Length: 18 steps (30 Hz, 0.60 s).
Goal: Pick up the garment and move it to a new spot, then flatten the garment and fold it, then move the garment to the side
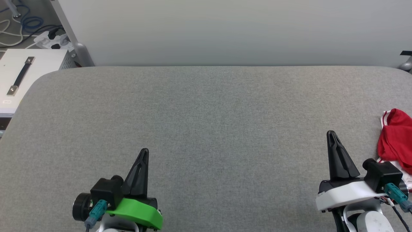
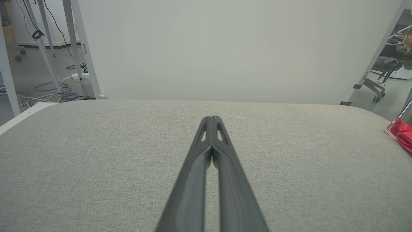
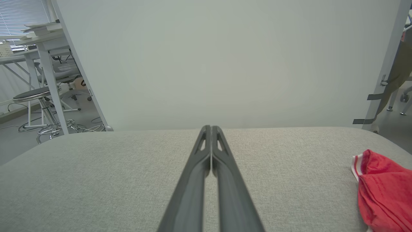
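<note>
Grey fabric table top (image 1: 206,106) across most of the head view. At lower left, left gripper (image 1: 144,150) on a green mount, fingers pressed together, empty. At lower right, right gripper (image 1: 331,132) on a white mount, fingers also together, empty. Close beside the right wrist, at the right edge, the garment (image 1: 397,138): crumpled red heap with striped trim, lying on the table top. Larger at lower right in the right wrist view; a small red corner at the right edge in the left wrist view. Farther, pale wall panel (image 1: 225,32). Upper left of head view: white box (image 1: 35,61) with black handle and a label too small to read, then power strip (image 1: 53,40). Upper left of right wrist view: stool (image 3: 30,94), desks.
</note>
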Available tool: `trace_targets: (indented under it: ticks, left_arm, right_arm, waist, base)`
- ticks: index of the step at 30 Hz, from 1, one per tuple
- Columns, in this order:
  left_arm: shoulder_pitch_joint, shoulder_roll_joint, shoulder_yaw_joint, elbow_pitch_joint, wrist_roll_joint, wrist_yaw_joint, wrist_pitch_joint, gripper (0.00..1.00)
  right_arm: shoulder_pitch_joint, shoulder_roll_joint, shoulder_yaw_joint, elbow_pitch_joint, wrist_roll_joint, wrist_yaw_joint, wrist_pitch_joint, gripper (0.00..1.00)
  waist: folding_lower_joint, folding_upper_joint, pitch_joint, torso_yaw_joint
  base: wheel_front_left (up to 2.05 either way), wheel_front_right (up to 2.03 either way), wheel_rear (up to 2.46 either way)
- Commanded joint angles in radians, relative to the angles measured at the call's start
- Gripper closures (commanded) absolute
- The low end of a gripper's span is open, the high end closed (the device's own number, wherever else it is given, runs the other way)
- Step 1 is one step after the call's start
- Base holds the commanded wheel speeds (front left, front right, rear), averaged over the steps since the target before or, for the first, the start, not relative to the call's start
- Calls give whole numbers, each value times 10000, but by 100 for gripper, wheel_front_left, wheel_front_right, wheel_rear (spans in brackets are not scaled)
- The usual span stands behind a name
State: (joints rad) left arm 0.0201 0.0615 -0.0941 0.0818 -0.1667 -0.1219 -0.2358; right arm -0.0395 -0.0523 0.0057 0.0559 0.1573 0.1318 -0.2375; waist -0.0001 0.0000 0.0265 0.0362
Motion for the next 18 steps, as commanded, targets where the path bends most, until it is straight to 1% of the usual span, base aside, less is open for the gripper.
trace_targets:
  ticks: [1,18]
  left_arm:
    - [-19,-16,39,-68,134,67,69,100]
    - [-50,-32,190,-193,390,259,451,100]
  right_arm:
    - [40,2,-4,-56,-111,-1,79,100]
    - [99,5,-13,-140,-355,-3,463,100]
  waist:
    - [1,0,-6,-7]
    - [1,0,-49,-66]
  base:
    - [0,0,0]
    - [0,0,0]
